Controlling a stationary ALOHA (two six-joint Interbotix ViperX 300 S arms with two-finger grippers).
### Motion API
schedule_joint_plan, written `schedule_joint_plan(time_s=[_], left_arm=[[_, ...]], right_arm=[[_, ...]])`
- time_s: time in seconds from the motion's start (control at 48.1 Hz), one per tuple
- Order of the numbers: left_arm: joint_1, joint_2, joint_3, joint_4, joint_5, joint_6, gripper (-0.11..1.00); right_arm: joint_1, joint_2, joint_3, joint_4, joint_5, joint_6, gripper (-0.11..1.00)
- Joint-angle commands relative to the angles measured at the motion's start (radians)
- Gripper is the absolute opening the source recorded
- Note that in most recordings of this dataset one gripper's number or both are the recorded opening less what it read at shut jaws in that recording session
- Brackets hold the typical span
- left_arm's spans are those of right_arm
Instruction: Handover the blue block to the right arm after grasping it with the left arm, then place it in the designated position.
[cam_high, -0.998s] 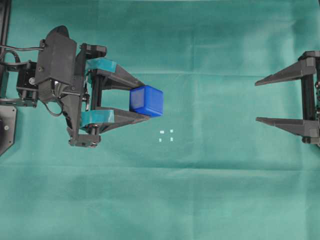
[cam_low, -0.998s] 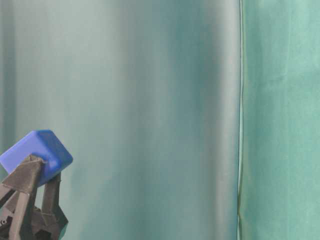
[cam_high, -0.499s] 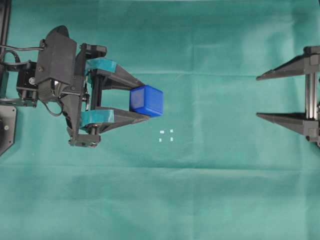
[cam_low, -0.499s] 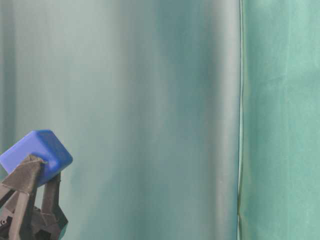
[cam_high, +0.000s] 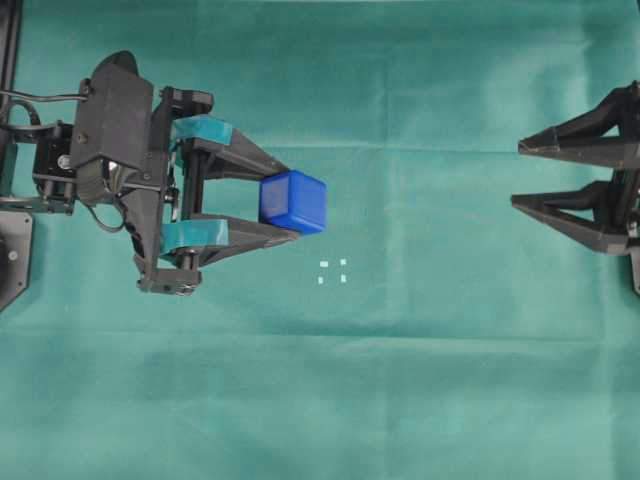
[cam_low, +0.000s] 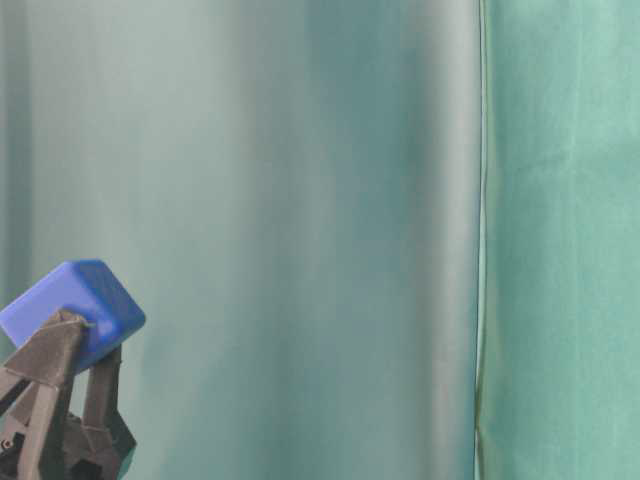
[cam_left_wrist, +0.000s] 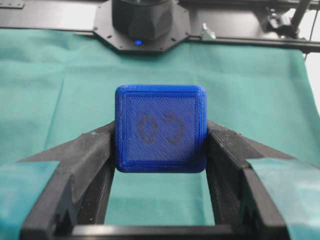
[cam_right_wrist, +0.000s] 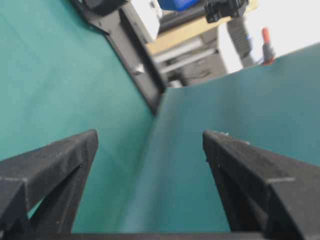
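Observation:
The blue block (cam_high: 293, 201) is clamped between the teal-taped fingers of my left gripper (cam_high: 283, 205), left of the middle in the overhead view. It fills the left wrist view as the blue block (cam_left_wrist: 160, 128) between both fingers of the left gripper (cam_left_wrist: 160, 131). At table level the blue block (cam_low: 74, 310) is held tilted, up off the cloth. My right gripper (cam_high: 518, 175) stands open and empty at the far right edge, its plain black fingers pointing left. The right gripper (cam_right_wrist: 150, 140) shows only green cloth between its tips. The designated position (cam_high: 333, 271), four tiny white marks, lies just below and right of the block.
Green cloth (cam_high: 420, 380) covers the whole table. The left arm's black body (cam_high: 110, 160) and its base mount sit at the far left edge. A green cloth backdrop (cam_low: 300, 200) hangs behind the table.
The right gripper has rolled at the right edge, so its two fingers now look closer together and angled. The left gripper and block have not moved.

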Motion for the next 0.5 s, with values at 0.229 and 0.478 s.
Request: schedule_joint_plan(time_s=[0.229, 0.478], left_arm=[[-0.002, -0.008, -0.017, -0.002, -0.009, -0.002, 0.47], [-0.002, -0.006, -0.017, -0.002, -0.009, -0.002, 0.47]], right_arm=[[0.006, 0.003, -0.029, -0.195, -0.009, -0.038, 0.93], [0.006, 0.003, -0.034, -0.207, -0.009, -0.038, 0.93]])
